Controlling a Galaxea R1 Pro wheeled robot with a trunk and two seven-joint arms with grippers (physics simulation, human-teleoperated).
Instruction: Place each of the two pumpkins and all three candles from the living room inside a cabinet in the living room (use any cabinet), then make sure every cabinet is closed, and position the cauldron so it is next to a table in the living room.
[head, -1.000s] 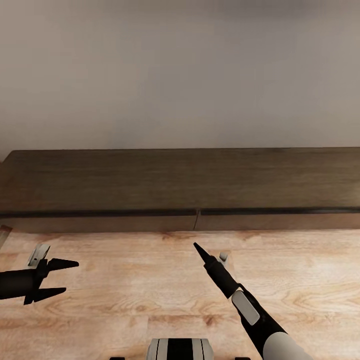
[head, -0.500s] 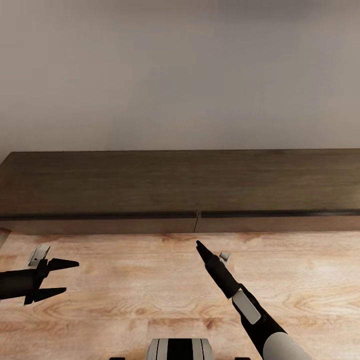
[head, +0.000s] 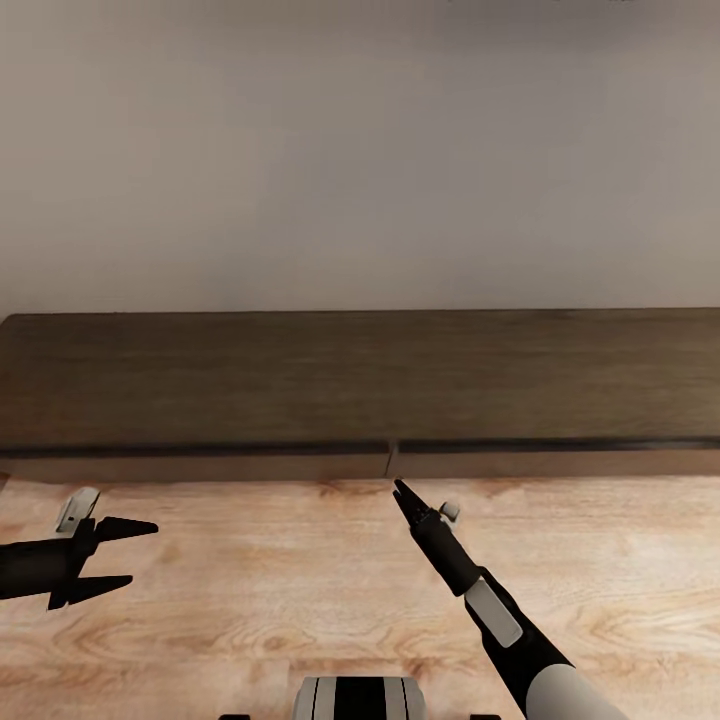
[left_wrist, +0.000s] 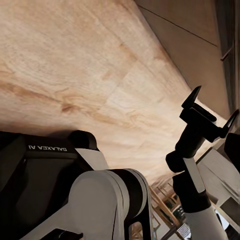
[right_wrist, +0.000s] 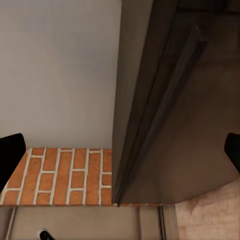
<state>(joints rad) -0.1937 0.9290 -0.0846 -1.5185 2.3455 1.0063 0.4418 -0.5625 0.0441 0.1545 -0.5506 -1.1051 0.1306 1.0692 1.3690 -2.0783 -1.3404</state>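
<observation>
The cabinet (head: 360, 385) ran along the wall (head: 360, 150), its drawer fronts flush and shut. The left gripper (head: 120, 555) hovered over the wood floor (head: 250, 580) with fingers apart. The right gripper (head: 400, 492) pointed at the seam between the drawers, its fingers spread wide in the wrist view.

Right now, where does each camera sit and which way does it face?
Head: on the head, facing forward and down at the closed cabinet, wall and wood floor; left gripper, right gripper and base show.
Left wrist: on the left arm, looking across the floor at the right gripper; the robot's own body shows.
Right wrist: on the right arm, aimed at the cabinet; fingertips at the edges.
Shared: all see the cabinet; head and left wrist share the right gripper.
</observation>
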